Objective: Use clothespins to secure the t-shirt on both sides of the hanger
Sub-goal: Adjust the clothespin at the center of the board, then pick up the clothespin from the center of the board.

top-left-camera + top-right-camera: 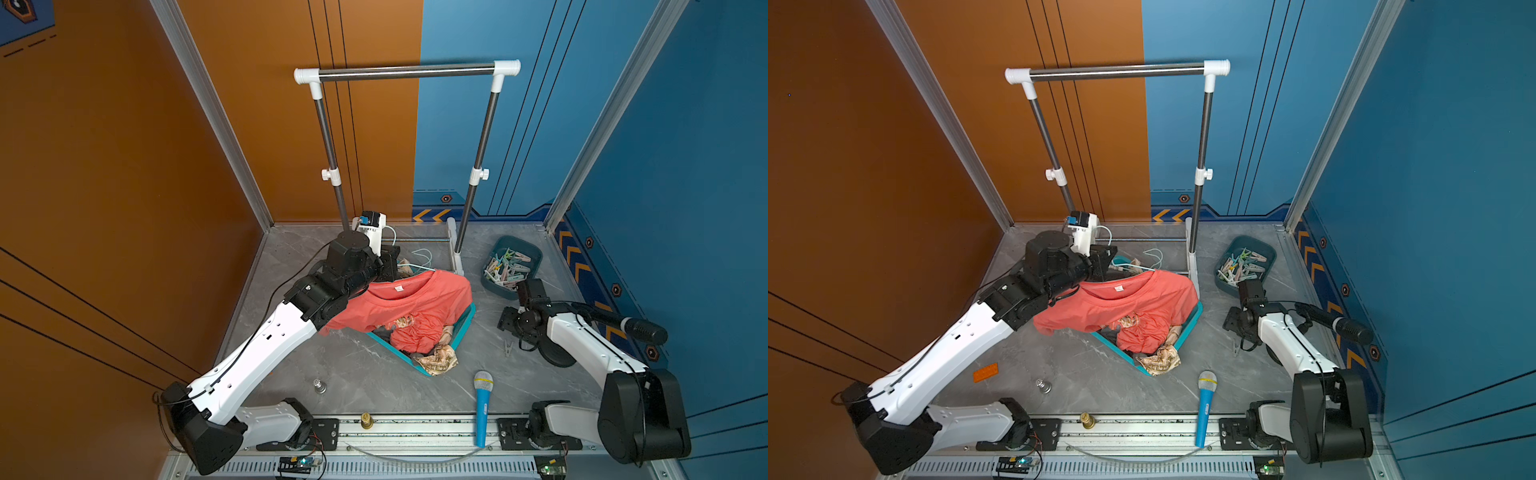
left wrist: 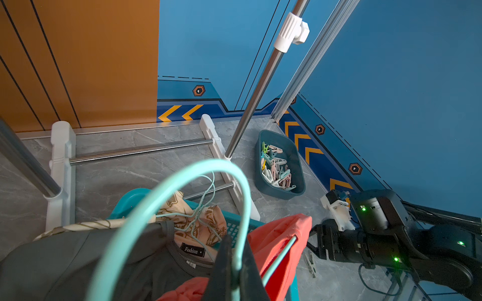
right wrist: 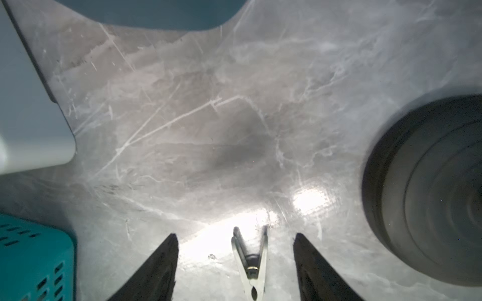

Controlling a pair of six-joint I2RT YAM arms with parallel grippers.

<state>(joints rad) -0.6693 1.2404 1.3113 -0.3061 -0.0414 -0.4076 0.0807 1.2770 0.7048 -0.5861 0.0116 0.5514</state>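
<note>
Right tool (image 3: 234, 235) stood open, empty, straddling a lone clothespin (image 3: 250, 263) flat on the counter (image 3: 234, 117). Left tool (image 2: 236, 260) was clamped on the hanger (image 2: 208, 163) carrying the t-shirt (image 1: 415, 299). Clothespin looked light, stiff, springy; pinch its splayed handle ends.

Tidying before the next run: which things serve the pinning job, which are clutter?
Job: t-shirt, hanger, clothespins in bin, loose clothespin.
Clutter: blue toy microphone, black microphone, orange brick, brass weight, silver weight.

Loose clothespin (image 1: 508, 348): one, right of the basket (image 1: 462, 330).
Tray clothespins (image 1: 508, 268): a heap, too tangled to count.
Microphones: two, a blue microphone (image 1: 483, 409) and a black microphone (image 1: 619, 322).
</note>
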